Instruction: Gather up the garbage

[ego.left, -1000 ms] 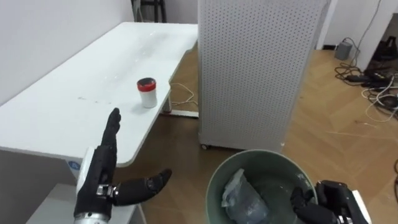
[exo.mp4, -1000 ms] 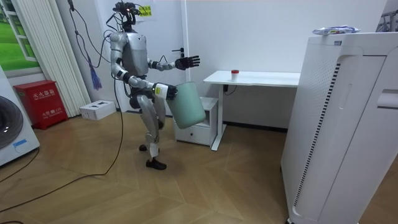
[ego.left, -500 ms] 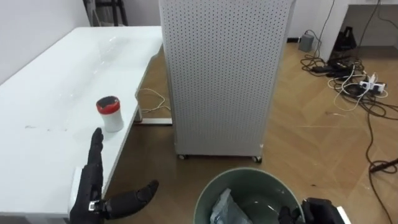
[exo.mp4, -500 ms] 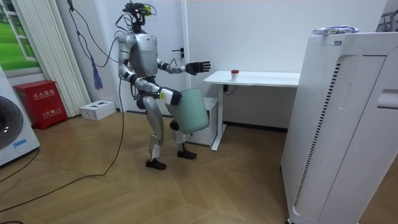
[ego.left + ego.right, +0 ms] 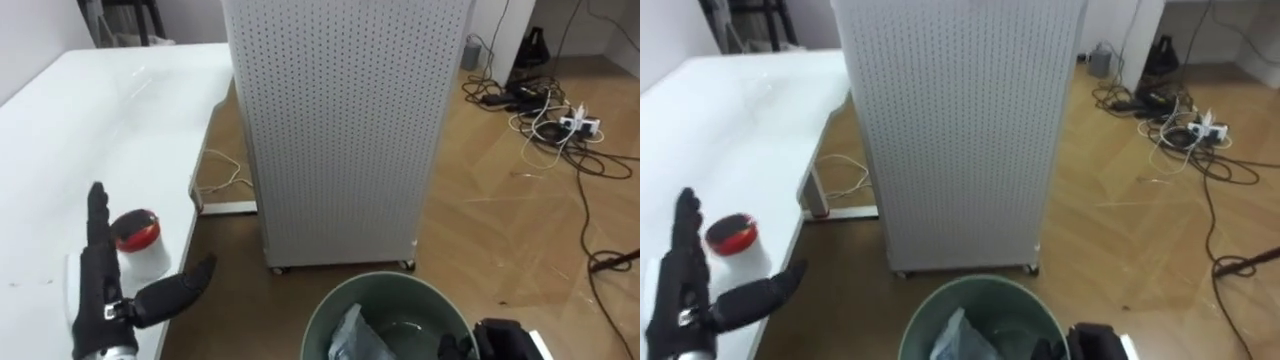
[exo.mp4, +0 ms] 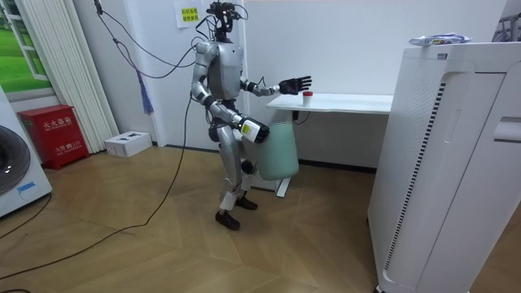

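**Operator:** Where is the item to be picked?

**Technician:** The red-capped container [image 5: 137,245] stands upright in the lower left of the left eye view, near the edge of the white table [image 5: 80,110]. Nothing else lies close to it on the table.

**Operator:** What is the left hand doing?

**Technician:** The left hand [image 5: 95,292] is spread wide and holds nothing. Its fingers point straight towards the top of the frame and its thumb is splayed to the right. It shows just beside the container on the left, with the thumb below it. I cannot tell whether they touch.

**Operator:** And the right hand?

**Technician:** The right hand [image 5: 500,338] is at the bottom right edge. Its dark fingers are hooked over the rim of the green bin [image 5: 380,283]. In the room view the bin hangs tilted at hip height, clear of the floor. Crumpled wrapping [image 5: 350,335] lies inside it.

**Operator:** What surrounds the work area?

**Technician:** A perforated white cabinet [image 5: 340,120] fills the upper centre, just right of the table's end. Cables [image 5: 545,100] lie on the wood floor [image 5: 520,230] at the upper right. In the room view the robot stands at the near end of the table, facing it, with its left arm raised over the tabletop.
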Controlling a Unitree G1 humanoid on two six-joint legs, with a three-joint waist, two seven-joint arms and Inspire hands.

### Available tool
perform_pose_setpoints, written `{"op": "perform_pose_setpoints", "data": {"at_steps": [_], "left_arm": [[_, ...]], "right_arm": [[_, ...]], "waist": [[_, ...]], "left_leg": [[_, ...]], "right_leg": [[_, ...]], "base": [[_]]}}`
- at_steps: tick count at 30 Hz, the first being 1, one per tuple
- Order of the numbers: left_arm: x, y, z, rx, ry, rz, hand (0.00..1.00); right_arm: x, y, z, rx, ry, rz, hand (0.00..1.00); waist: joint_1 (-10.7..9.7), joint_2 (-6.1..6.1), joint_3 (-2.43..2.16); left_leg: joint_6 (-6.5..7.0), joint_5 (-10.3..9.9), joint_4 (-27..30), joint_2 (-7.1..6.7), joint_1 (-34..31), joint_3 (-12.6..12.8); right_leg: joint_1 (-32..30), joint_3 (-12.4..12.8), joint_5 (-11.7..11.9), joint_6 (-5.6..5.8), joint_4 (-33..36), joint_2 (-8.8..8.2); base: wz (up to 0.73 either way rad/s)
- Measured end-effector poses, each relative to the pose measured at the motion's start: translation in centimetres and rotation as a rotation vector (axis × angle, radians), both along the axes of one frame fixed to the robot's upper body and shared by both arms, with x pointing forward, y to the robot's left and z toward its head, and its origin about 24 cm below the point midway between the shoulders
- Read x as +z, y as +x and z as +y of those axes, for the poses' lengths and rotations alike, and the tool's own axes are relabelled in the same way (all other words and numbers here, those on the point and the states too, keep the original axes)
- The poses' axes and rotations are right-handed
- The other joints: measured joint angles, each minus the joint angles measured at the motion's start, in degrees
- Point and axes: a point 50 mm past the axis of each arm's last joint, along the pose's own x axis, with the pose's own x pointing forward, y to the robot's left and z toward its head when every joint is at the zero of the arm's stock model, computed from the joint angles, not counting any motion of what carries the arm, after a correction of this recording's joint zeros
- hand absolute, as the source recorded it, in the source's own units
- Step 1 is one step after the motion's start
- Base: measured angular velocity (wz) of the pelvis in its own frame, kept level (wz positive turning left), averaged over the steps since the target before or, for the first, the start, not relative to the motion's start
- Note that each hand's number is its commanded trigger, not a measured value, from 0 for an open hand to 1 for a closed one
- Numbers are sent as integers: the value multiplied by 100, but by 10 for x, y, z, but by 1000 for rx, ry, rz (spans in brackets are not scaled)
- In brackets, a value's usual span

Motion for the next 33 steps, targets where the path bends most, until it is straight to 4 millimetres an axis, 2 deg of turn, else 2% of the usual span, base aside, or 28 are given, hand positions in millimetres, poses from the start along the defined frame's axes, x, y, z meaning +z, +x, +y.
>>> {"op": "perform_pose_setpoints", "data": {"at_steps": [1,4,7,11,17,22,33], "left_arm": [[-1,-1,0,5,0,0,0],[1,-1,0,11,30,-11,0],[4,-2,0,13,54,-25,0],[14,-3,-3,10,66,-69,0],[14,-5,-1,21,74,-69,0],[12,-8,2,65,68,-72,0],[12,-11,5,119,60,-79,0]], "right_arm": [[-2,-3,0,7,-14,13,100],[-4,-5,-1,28,-19,24,100],[-4,-4,0,53,-8,26,100],[-3,-3,1,78,1,27,100],[-3,-3,3,106,11,29,100],[-3,-3,4,106,11,29,100],[-3,-3,4,107,11,29,100]], "waist": [[-9,21,-12],[107,53,-61],[227,37,-89],[247,11,-106],[342,-52,-101],[408,-113,-60],[414,-117,-52]], "left_leg": [[-44,-24,-97,8,149,-91],[-165,4,-446,73,455,-255],[-205,26,-651,139,658,-302],[-232,42,-849,139,892,-472],[-233,43,-1138,135,1268,-566],[-233,43,-1215,139,1347,-632],[-233,43,-1223,127,1344,-777]], "right_leg": [[104,-75,454,-110,-236,10],[477,-213,499,-187,-651,182],[720,-255,512,-209,-921,272],[1045,-337,512,-209,-1218,297],[1510,-408,521,-195,-1661,354],[1679,-491,539,-187,-1852,375],[1756,-552,541,-187,-1942,382]], "base": [[21],[10],[2],[14],[5],[8],[4]]}}
